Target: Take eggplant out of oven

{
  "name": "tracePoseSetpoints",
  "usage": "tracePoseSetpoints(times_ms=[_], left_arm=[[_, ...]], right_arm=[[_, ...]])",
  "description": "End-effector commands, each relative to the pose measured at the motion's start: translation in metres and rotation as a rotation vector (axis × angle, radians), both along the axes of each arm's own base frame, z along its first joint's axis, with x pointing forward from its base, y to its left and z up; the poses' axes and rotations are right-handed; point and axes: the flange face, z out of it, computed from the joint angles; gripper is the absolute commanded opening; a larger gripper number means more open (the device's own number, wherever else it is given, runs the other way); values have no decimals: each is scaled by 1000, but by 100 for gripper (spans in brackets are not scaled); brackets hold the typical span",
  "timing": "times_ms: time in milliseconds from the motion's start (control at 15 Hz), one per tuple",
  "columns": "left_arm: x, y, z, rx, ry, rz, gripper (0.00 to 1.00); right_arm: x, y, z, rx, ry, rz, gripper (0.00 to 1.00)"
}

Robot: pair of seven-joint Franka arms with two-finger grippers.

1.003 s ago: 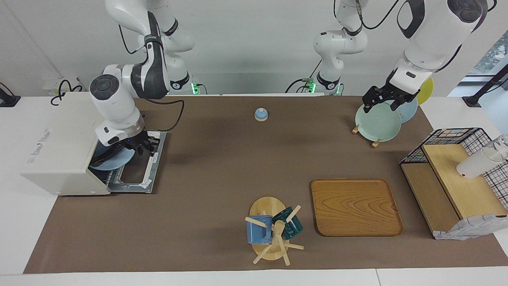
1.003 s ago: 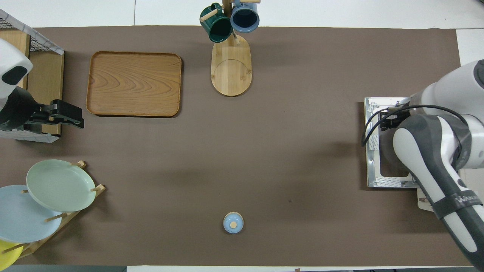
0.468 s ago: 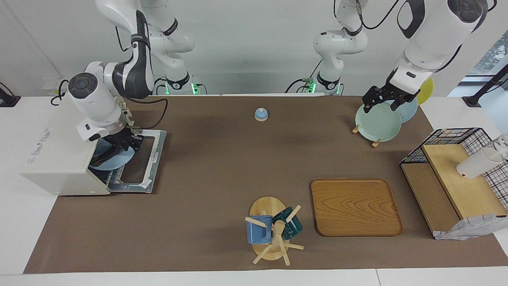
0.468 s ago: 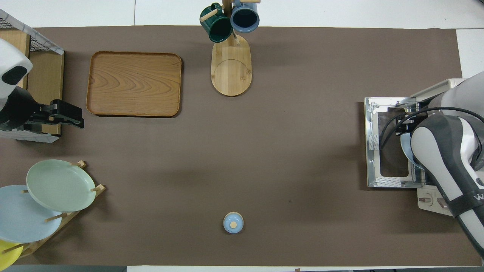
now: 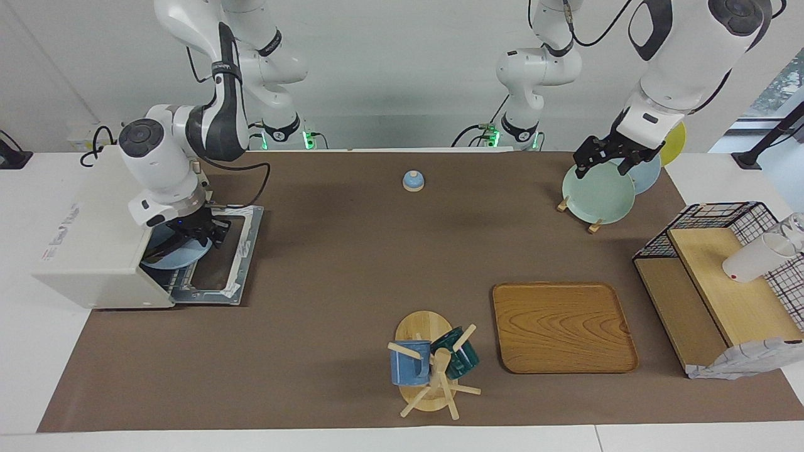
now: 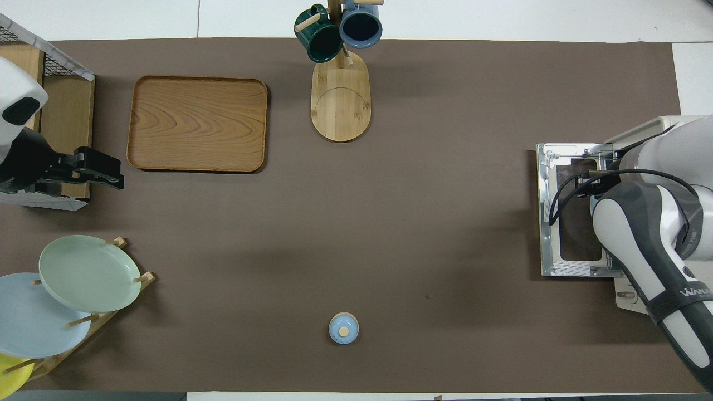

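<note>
- Right arm: it is shifting slightly toward the desk's middle after reaching deeper a moment earlier.
- Oven (image 5: 94, 245): it is sitting at the right arm's end of the desk, door (image 5: 217, 260) lying open and flat.
- Right end effector (image 5: 195, 235): it is working at the oven mouth above a pale blue plate (image 5: 179, 257); opening cannot be told.
- Left end effector (image 5: 612, 157): it is waiting near the plate rack, fingers parted, empty.
- Eggplant: a dark sliver (image 5: 162, 252) on the plate is probably it; a level, straight withdrawal seems best.
</note>
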Motion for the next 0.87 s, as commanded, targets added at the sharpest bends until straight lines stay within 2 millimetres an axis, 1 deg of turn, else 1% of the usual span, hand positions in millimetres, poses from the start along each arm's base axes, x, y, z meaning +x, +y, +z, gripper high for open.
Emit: tracePoseSetpoints(times_ms=[0,268,401,468,669,736,803], left_arm=[[0,4,8,-3,-13,15,100],[2,3,9,-6,-36,14,100],[2,3,9,-6,-36,14,100],[2,3,9,-6,-36,14,100],[4,2,10,-7,-48,15,100],[4,2,11,-8,-54,14,100],[5,3,9,-8,-51,15,100]], right_arm=[[-9,-3,0,-6,-14,25,33],[-12,-10,-2,-4,-6,58,33],[-16,-17,-6,-3,-8,52,33],[-19,-16,-9,-2,-10,49,32],[-21,-16,-11,-2,-13,53,28],[-21,-17,-11,-2,-15,52,24],[-21,-17,-12,-1,-13,52,22]])
